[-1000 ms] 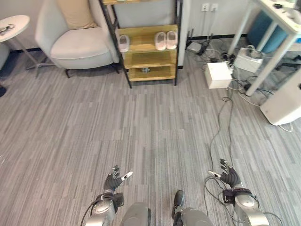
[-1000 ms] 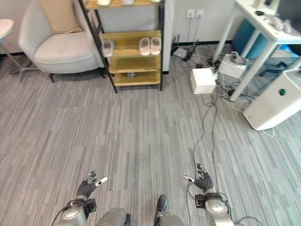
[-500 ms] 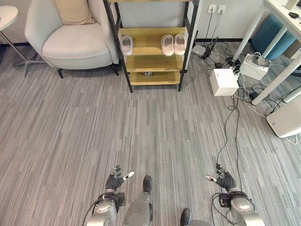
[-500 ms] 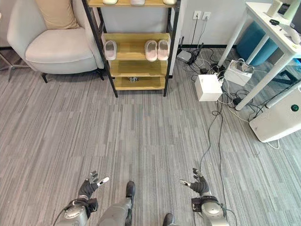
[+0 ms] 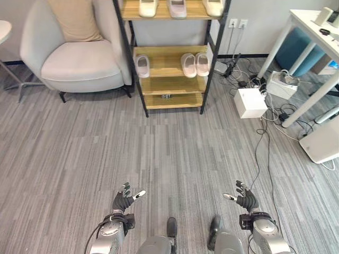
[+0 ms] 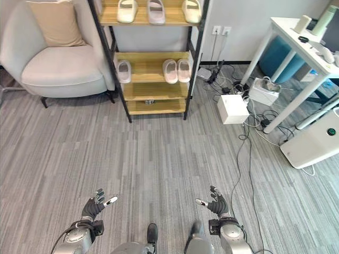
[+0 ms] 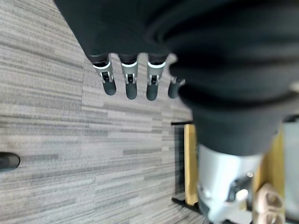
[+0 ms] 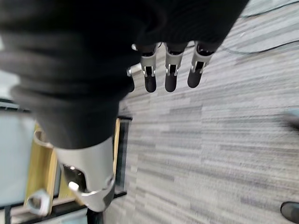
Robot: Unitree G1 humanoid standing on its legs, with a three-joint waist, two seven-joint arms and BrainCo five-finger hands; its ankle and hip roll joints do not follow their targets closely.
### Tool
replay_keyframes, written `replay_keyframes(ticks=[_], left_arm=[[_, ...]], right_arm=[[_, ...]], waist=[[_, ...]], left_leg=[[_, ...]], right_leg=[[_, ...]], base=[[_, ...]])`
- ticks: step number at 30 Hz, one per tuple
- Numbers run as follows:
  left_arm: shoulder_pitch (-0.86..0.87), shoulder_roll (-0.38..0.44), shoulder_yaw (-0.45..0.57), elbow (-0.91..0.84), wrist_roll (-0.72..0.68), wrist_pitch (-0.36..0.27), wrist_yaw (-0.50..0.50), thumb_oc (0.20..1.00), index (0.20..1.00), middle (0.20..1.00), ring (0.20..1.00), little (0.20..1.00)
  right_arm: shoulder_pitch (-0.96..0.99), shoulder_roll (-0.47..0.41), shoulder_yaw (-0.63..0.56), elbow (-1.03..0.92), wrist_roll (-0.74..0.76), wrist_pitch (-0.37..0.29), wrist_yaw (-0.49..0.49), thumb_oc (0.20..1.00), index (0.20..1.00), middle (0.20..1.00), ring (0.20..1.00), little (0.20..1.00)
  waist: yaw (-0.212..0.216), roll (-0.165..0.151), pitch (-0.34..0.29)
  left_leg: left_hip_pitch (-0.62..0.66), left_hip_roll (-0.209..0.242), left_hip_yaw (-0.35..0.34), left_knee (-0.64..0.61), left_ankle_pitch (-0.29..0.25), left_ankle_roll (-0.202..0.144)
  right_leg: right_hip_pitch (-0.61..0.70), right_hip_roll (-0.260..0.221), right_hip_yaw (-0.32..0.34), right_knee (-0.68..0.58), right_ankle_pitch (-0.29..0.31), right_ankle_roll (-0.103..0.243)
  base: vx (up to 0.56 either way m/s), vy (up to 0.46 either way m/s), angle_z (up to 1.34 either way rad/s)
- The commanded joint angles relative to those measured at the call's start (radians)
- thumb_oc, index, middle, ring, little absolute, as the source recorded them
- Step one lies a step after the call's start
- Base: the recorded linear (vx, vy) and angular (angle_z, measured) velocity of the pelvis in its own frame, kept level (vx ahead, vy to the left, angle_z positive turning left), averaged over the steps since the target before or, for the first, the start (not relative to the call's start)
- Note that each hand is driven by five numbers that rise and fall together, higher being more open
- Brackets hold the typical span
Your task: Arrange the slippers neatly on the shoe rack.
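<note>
Across the room on the far shoe rack (image 6: 151, 69), the slippers sit on two shelves: three pale ones on the top shelf (image 6: 156, 10), and on the middle shelf a single slipper (image 6: 123, 70) at the left with a close pair (image 6: 177, 70) at the right. I read the single one as the odd one out, well apart from the pair, so tidying likely means bringing it alongside a mate. My left robot hand (image 6: 94, 207) and right robot hand (image 6: 216, 201) hang low and near, fingers spread and relaxed, holding nothing; the wrist views confirm straight fingers over bare carpet (image 5: 159, 143). The step in hand, as I judge it, is simply the approach. I would walk straight up the open floor, square to the rack's front, and stop close enough that the middle shelf is within an easy reach without leaning. A small dark object (image 5: 166, 96) lies on the bottom shelf; I cannot tell what it is. To the left stands a grey armchair (image 6: 53, 63) with a tan cushion (image 6: 55, 24), close against the rack's side. To the right, a white box (image 6: 232, 108), loose cables (image 6: 246, 143) trailing toward my right side, a white-legged surface (image 6: 296, 47) and a white appliance (image 6: 312, 143) crowd the floor, so I would keep my path left of the cables.
</note>
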Motion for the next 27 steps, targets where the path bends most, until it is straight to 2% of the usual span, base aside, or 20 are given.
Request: replay_keyframes(ticks=[1, 2, 4, 5, 6, 9, 11, 12, 13, 14, 15, 18, 19, 21, 23, 26, 27], left_arm=[[-0.01, 0.009, 0.027, -0.056, -0.003, -0.024, -0.01, 1.0, 1.0, 1.0, 1.0, 1.0], [-0.004, -0.005, 0.027, -0.039, -0.013, -0.025, -0.015, 1.0, 1.0, 1.0, 1.0, 1.0], [-0.001, -0.012, 0.029, -0.037, -0.027, -0.027, -0.011, 1.0, 1.0, 1.0, 1.0, 1.0], [0.003, -0.024, 0.035, -0.036, -0.067, -0.026, -0.014, 1.0, 1.0, 1.0, 1.0, 1.0], [0.003, -0.03, 0.035, -0.03, -0.082, -0.028, -0.011, 1.0, 1.0, 1.0, 1.0, 1.0], [-0.002, -0.039, 0.032, -0.018, -0.093, -0.036, -0.007, 1.0, 1.0, 1.0, 1.0, 1.0], [-0.003, -0.041, 0.029, -0.017, -0.098, -0.038, -0.002, 1.0, 1.0, 1.0, 1.0, 1.0], [-0.005, -0.043, 0.027, -0.017, -0.107, -0.038, -0.001, 1.0, 1.0, 1.0, 1.0, 1.0], [-0.003, -0.046, 0.026, -0.018, -0.117, -0.035, -0.002, 1.0, 1.0, 1.0, 1.0, 1.0], [-0.003, -0.045, 0.026, -0.018, -0.117, -0.035, -0.002, 1.0, 1.0, 1.0, 1.0, 1.0], [0.004, -0.041, 0.025, -0.023, -0.111, -0.032, -0.005, 1.0, 1.0, 1.0, 1.0, 1.0], [0.011, -0.044, 0.027, -0.013, -0.102, -0.027, 0.0, 1.0, 1.0, 1.0, 1.0, 1.0], [0.012, -0.044, 0.028, -0.013, -0.102, -0.027, 0.0, 1.0, 1.0, 1.0, 1.0, 1.0], [0.013, -0.042, 0.031, -0.013, -0.097, -0.02, 0.001, 1.0, 1.0, 1.0, 1.0, 1.0], [0.024, -0.05, 0.045, -0.008, -0.102, -0.018, 0.003, 1.0, 1.0, 1.0, 1.0, 1.0], [0.026, -0.048, 0.044, 0.008, -0.101, -0.017, -0.003, 1.0, 1.0, 1.0, 1.0, 1.0], [0.026, -0.048, 0.044, 0.008, -0.101, -0.017, -0.003, 1.0, 1.0, 1.0, 1.0, 1.0]], right_arm=[[0.003, -0.018, -0.024, -0.067, 0.012, -0.025, 0.004, 1.0, 1.0, 1.0, 1.0, 1.0], [0.012, -0.017, -0.018, -0.064, 0.016, -0.03, 0.016, 1.0, 1.0, 1.0, 1.0, 1.0], [0.017, -0.018, -0.019, -0.064, 0.017, -0.03, 0.018, 1.0, 1.0, 1.0, 1.0, 1.0], [0.024, -0.026, -0.019, -0.067, 0.027, -0.032, 0.022, 1.0, 1.0, 1.0, 1.0, 1.0], [0.025, -0.033, -0.015, -0.065, 0.028, -0.035, 0.022, 1.0, 1.0, 1.0, 1.0, 1.0], [0.025, -0.053, -0.009, -0.074, 0.043, -0.037, 0.031, 1.0, 1.0, 1.0, 1.0, 1.0], [0.025, -0.058, -0.012, -0.07, 0.042, -0.037, 0.03, 1.0, 1.0, 1.0, 1.0, 1.0], [0.02, -0.061, -0.011, -0.062, 0.043, -0.035, 0.027, 1.0, 1.0, 1.0, 1.0, 1.0], [0.011, -0.063, -0.015, -0.053, 0.046, -0.033, 0.02, 1.0, 1.0, 1.0, 1.0, 1.0], [0.011, -0.063, -0.015, -0.053, 0.046, -0.033, 0.02, 1.0, 1.0, 1.0, 1.0, 1.0], [0.008, -0.063, -0.019, -0.054, 0.045, -0.033, 0.014, 1.0, 1.0, 1.0, 1.0, 1.0], [0.005, -0.066, -0.015, -0.043, 0.032, -0.035, 0.003, 1.0, 1.0, 1.0, 1.0, 1.0], [0.005, -0.066, -0.015, -0.042, 0.032, -0.035, 0.003, 1.0, 1.0, 1.0, 1.0, 1.0], [0.004, -0.066, -0.019, -0.041, 0.026, -0.027, -0.003, 1.0, 1.0, 1.0, 1.0, 1.0], [0.016, -0.057, -0.02, -0.05, 0.01, -0.016, 0.007, 1.0, 1.0, 1.0, 1.0, 1.0], [0.02, -0.043, -0.032, -0.034, -0.004, -0.004, 0.009, 1.0, 1.0, 1.0, 1.0, 1.0], [0.02, -0.042, -0.032, -0.034, -0.004, -0.004, 0.009, 1.0, 1.0, 1.0, 1.0, 1.0]], waist=[[-0.004, 0.01, 0.022], [-0.005, 0.01, 0.001], [-0.009, 0.012, -0.009], [-0.008, 0.021, -0.012], [-0.003, 0.021, -0.01], [0.022, 0.011, 0.01], [0.036, 0.003, 0.017], [0.047, -0.001, 0.022], [0.059, -0.013, 0.02], [0.063, -0.012, 0.023], [0.076, -0.013, 0.01], [0.095, 0.0, -0.001], [0.095, -0.002, -0.001], [0.096, 0.001, -0.003], [0.104, 0.01, -0.031], [0.106, -0.005, -0.061], [0.107, -0.006, -0.061]], left_leg=[[0.122, 0.046, -0.099, 0.023, -0.13, -0.076], [0.14, 0.057, -0.096, 0.042, -0.156, -0.083], [0.134, 0.062, -0.098, 0.068, -0.157, -0.091], [0.116, 0.082, -0.1, 0.182, -0.134, -0.12], [0.098, 0.08, -0.105, 0.237, -0.113, -0.13], [-0.01, 0.04, -0.141, 0.465, -0.022, -0.15], [-0.046, 0.024, -0.154, 0.49, -0.017, -0.151], [-0.095, 0.01, -0.152, 0.501, -0.033, -0.147], [-0.171, 0.018, -0.117, 0.43, -0.06, -0.131], [-0.168, 0.02, -0.114, 0.432, -0.064, -0.13], [-0.208, 0.052, -0.088, 0.297, -0.057, -0.123], [-0.254, 0.139, -0.086, 0.088, 0.081, -0.155], [-0.246, 0.139, -0.085, 0.077, 0.086, -0.156], [-0.259, 0.167, -0.051, 0.02, 0.12, -0.17], [-0.228, 0.164, -0.05, 0.001, 0.148, -0.171], [-0.216, 0.122, -0.044, 0.042, 0.106, -0.141], [-0.217, 0.121, -0.043, 0.043, 0.105, -0.14]], right_leg=[[0.064, 0.053, -0.01, 0.016, 0.092, -0.021], [0.097, 0.066, -0.008, 0.014, 0.079, -0.04], [0.105, 0.073, -0.011, 0.012, 0.068, -0.051], [0.139, 0.101, -0.012, 0.011, 0.034, -0.082], [0.157, 0.11, -0.01, 0.004, 0.026, -0.093], [0.212, 0.115, -0.006, -0.017, 0.004, -0.122], [0.23, 0.111, -0.004, -0.024, -0.004, -0.125], [0.248, 0.107, -0.001, -0.034, -0.011, -0.122], [0.278, 0.1, -0.001, -0.055, -0.024, -0.112], [0.282, 0.101, 0.002, -0.056, -0.025, -0.112], [0.313, 0.106, 0.003, -0.073, -0.046, -0.101], [0.373, 0.114, 0.001, -0.106, -0.074, -0.087], [0.375, 0.113, 0.001, -0.107, -0.075, -0.087], [0.404, 0.103, -0.005, -0.117, -0.079, -0.078], [0.437, 0.085, -0.001, -0.116, -0.087, -0.057], [0.437, 0.027, 0.007, -0.07, -0.073, -0.031], [0.436, 0.025, 0.007, -0.069, -0.074, -0.03]], base=[[0.33, -0.095, 0.58], [0.36, -0.114, 0.59], [0.35, -0.137, 0.35], [0.3, -0.166, 0.13], [0.39, -0.219, 0.2], [0.21, -0.123, 0.05], [0.16, -0.06, -0.24], [0.36, -0.07, -0.27], [0.27, -0.034, -0.1], [0.44, 0.032, 0.05], [0.36, 0.077, 0.05], [0.35, 0.113, -0.21], [0.22, 0.108, -0.26], [0.3, 0.196, -0.06], [0.41, 0.343, 0.12], [0.28, 0.266, -0.28], [0.26, 0.278, -0.21]])
